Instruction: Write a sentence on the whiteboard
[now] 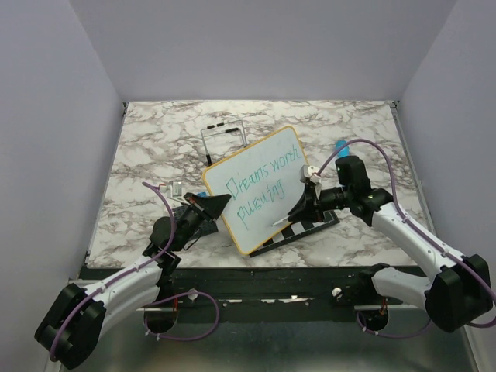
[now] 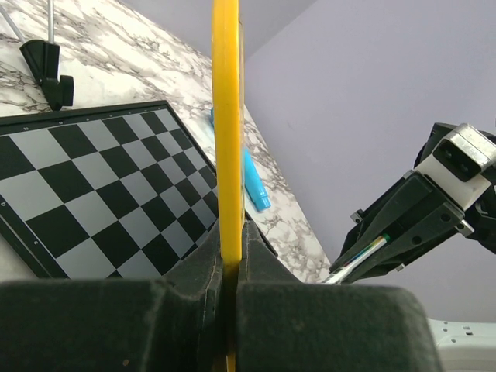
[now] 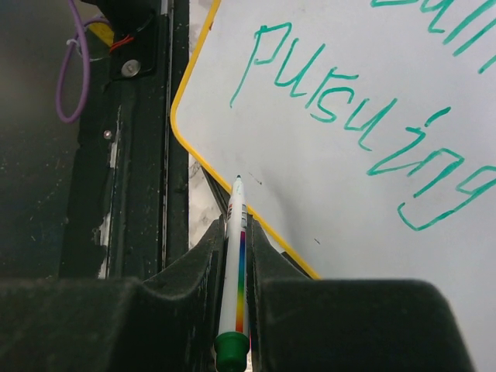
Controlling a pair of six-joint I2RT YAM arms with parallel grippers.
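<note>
Top external view: the left pincer (image 1: 219, 203) is clamped shut on the left edge of the rectangular white whiteboard with its thin yellow-orange frame (image 1: 249, 232). It holds the board tilted up over the black-and-white checkered chessboard (image 1: 308, 229) on the marbled worktop (image 1: 155, 147), evidently to steady the face for writing. The right pincer (image 1: 301, 208) is closed narrowly on a slim white marker with a rainbow band (image 3: 235, 263). The marker tip points ahead of the pincer fingers at blank board beneath the teal handwritten sentence (image 1: 267, 169), which reads "Dreams worth pursuing". Tip contact cannot be confirmed. Judgement: the sentence is complete and the marker is off the writing.
</note>
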